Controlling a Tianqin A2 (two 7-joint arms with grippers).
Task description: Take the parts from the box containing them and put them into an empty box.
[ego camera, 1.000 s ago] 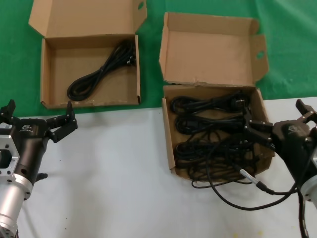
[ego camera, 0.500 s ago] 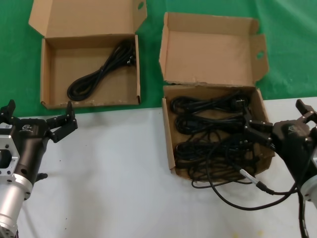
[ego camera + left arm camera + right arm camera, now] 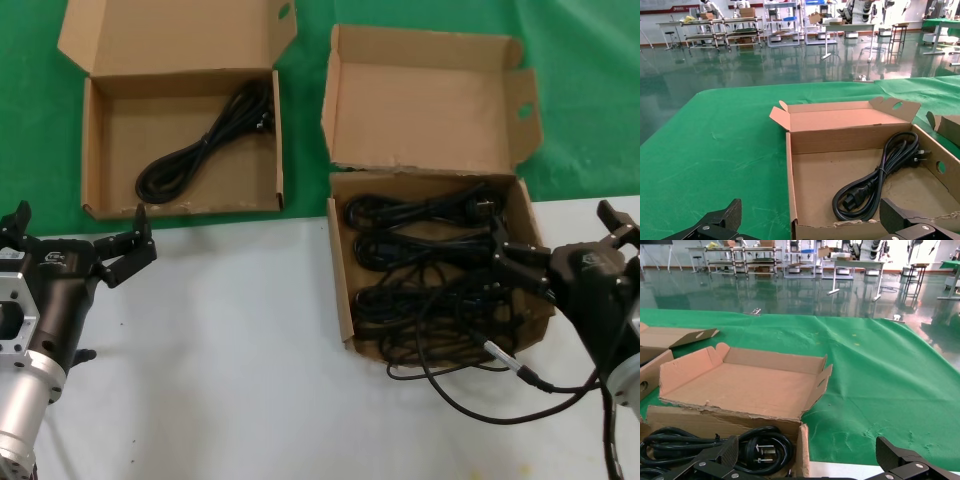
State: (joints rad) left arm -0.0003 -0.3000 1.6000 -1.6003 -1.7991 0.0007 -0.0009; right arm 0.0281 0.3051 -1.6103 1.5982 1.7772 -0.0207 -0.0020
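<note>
Hovering at the lower left of the head view, my left gripper (image 3: 78, 247) sits spread wide and empty over the white table (image 3: 230, 350), just short of the near wall of the wider box (image 3: 92, 150). At the lower right, my right gripper (image 3: 560, 245) has its fingers splayed apart too; one finger reaches over the right edge of the squarish box (image 3: 340, 280), above the tangle inside, and I cannot tell whether it touches anything. The power cables (image 3: 430, 270) fill that box in several black looped bundles, and one loop spills over the front wall onto the table. My own black cable with a metal connector (image 3: 515, 368) lies just in front of it. Farther back, in the upper left, the wider box holds a single coiled cable (image 3: 205, 140) running diagonally across its floor. Both lids stand open, tilted away over the green cloth (image 3: 590, 90).
</note>
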